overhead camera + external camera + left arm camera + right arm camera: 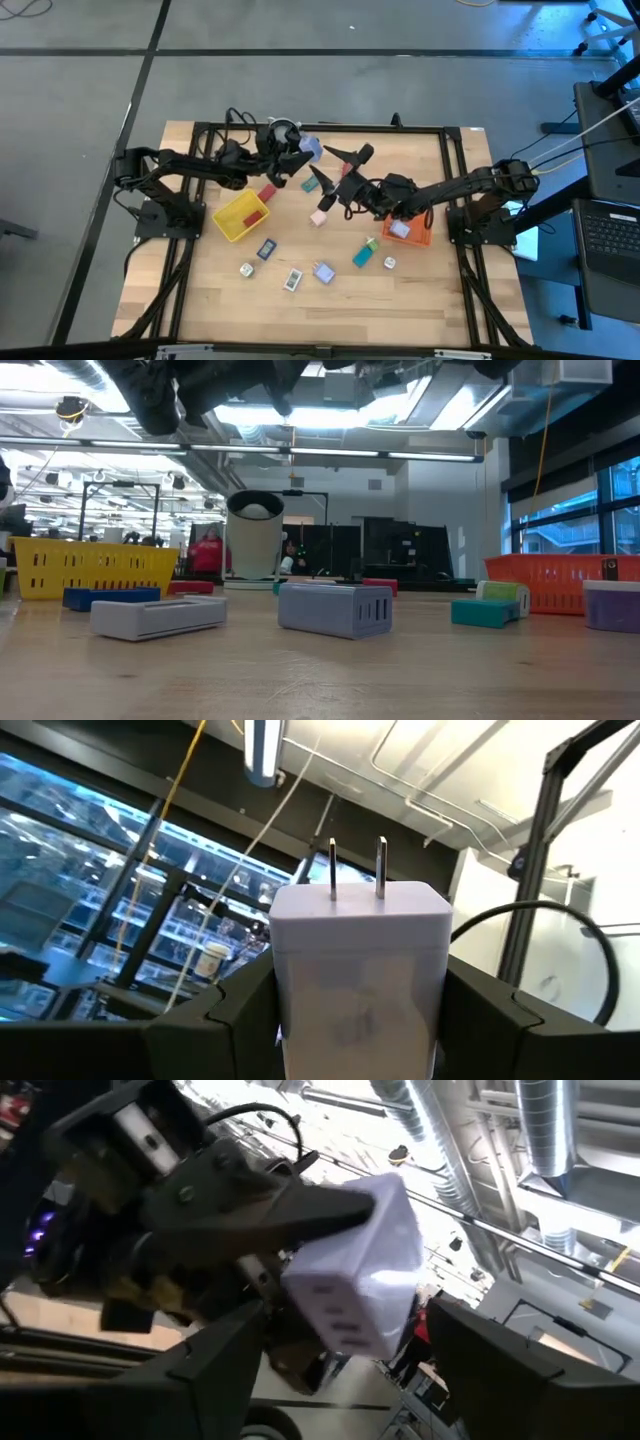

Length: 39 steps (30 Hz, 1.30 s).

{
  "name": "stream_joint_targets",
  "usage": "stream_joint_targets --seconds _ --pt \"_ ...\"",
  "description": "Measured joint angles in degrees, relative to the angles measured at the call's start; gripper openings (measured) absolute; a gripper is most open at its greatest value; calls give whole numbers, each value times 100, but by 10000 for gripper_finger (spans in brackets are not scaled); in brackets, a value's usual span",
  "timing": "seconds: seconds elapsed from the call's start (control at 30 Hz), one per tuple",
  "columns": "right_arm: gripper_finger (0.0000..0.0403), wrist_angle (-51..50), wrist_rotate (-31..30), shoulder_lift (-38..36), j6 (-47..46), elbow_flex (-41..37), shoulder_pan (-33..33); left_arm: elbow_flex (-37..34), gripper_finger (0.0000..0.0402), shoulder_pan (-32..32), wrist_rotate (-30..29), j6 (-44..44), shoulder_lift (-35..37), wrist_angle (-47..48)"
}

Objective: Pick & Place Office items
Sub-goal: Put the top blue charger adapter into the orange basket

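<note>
Wooden table [200, 290] framed in black rails. Yellow tray [240, 216] on the left side, orange tray [412, 235] on the right with a white piece inside. Left gripper [297, 153] up over the far middle of the table, clamped on a pale lavender plug adapter [360, 970], two prongs sticking out past the fingers [215, 1020]. Right gripper [338, 167] just beside it, spread wide with nothing between the fingers, adapter right in front of it. Rest of the office items scattered on the near half: dark blue piece [266, 249], white piece [292, 280], pale blue block [323, 272], teal piece [362, 256], pink block [320, 217] nearer the middle.
</note>
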<state>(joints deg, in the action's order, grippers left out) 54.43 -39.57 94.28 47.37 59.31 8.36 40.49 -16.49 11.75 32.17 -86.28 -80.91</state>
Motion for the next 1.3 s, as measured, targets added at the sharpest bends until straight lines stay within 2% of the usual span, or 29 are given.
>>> stream_joint_targets --seconds 0.23,0.4,0.47,0.63,0.83,1.1,1.3 --pt "279 -157 19 28 -14 256 -93 7 212 102 -97 10 -8 -33" --pt "268 -136 -21 301 -22 449 -176 7 212 119 -47 100 -16 9" --pt "262 -146 -209 445 70 574 -201 -1 212 120 -50 119 -17 18" --pt "224 -104 -499 760 454 951 -211 -7 212 122 29 159 -17 44" --pt "165 -117 -755 772 682 1047 -146 -13 212 63 225 420 -13 -30" --pt "157 -120 -863 769 746 1047 -68 -13 212 63 229 454 -13 -32" --pt "135 -82 -972 767 924 1047 -20 -13 215 63 217 485 -13 -26"
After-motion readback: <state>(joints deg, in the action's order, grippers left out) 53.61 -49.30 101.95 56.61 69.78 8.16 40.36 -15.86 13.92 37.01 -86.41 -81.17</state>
